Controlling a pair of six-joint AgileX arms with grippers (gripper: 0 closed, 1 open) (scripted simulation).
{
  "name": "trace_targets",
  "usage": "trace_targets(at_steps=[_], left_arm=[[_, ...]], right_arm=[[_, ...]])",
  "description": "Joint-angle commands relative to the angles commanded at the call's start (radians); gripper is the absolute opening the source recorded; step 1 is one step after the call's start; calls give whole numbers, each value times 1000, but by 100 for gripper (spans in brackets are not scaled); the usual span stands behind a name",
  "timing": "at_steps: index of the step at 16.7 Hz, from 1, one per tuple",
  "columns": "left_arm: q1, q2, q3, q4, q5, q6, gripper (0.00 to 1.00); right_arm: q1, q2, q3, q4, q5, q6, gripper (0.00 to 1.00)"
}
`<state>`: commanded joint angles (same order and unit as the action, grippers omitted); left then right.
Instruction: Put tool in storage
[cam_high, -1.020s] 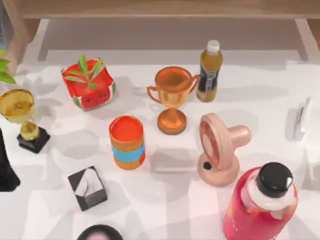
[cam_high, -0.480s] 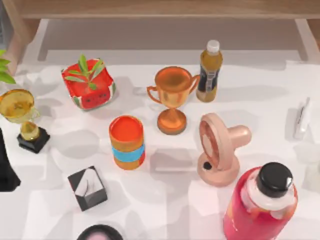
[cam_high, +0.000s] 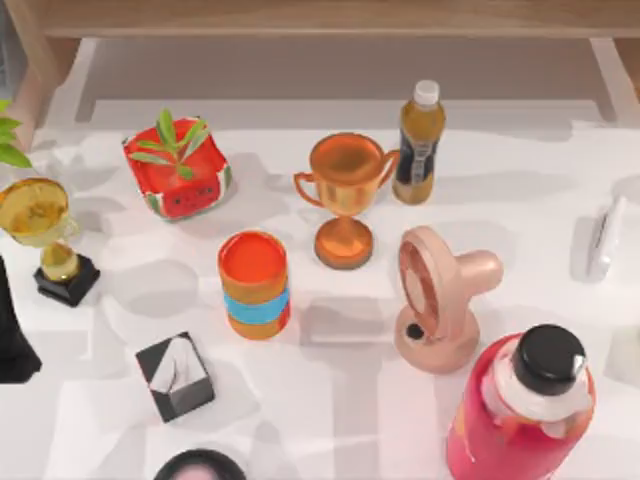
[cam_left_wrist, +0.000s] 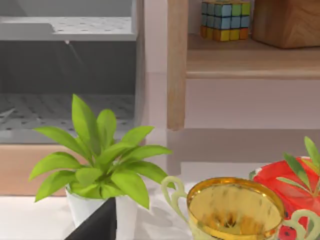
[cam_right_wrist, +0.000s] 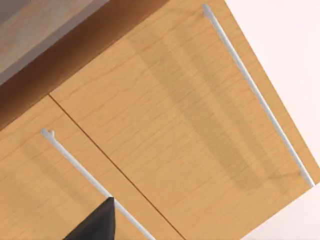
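Observation:
The tool (cam_high: 603, 238) is a slim white-and-grey bar lying flat near the table's right edge, with nothing touching it. My left arm (cam_high: 12, 335) is parked as a dark shape at the left edge, beside the gold trophy (cam_high: 40, 225). A dark part of my left gripper (cam_left_wrist: 97, 224) shows low in the left wrist view. A dark part of my right gripper (cam_right_wrist: 94, 224) hangs in front of a wooden cabinet front (cam_right_wrist: 165, 130) with two drawer fronts and slim metal handles (cam_right_wrist: 255, 92).
The table holds a watermelon planter (cam_high: 177, 165), copper trophy (cam_high: 345, 195), amber bottle (cam_high: 418, 145), orange can (cam_high: 254, 285), pink fan (cam_high: 437, 300), red bottle (cam_high: 525, 415) and a small black box (cam_high: 176, 375). A wooden shelf edge (cam_high: 330, 18) runs along the back.
Faint shadows at the table's right side have shifted toward the front edge. The tool and the other objects have not moved.

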<state>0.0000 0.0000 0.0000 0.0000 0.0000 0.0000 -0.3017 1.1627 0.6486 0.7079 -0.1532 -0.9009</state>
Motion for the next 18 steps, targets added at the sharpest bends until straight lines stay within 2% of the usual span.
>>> trace_targets(at_steps=[5,9,13,18], left_arm=[[0,0,0,0,0,0,100],[0,0,0,0,0,0,100],[0,0,0,0,0,0,100],[0,0,0,0,0,0,100]], right_arm=[[-100,545,227,250,-99,-341,100],[-143,897,359,398,-186,-539,100],[-157,1100,435,483,-254,-640,100],[-158,1139,451,500,-270,-657,100]])
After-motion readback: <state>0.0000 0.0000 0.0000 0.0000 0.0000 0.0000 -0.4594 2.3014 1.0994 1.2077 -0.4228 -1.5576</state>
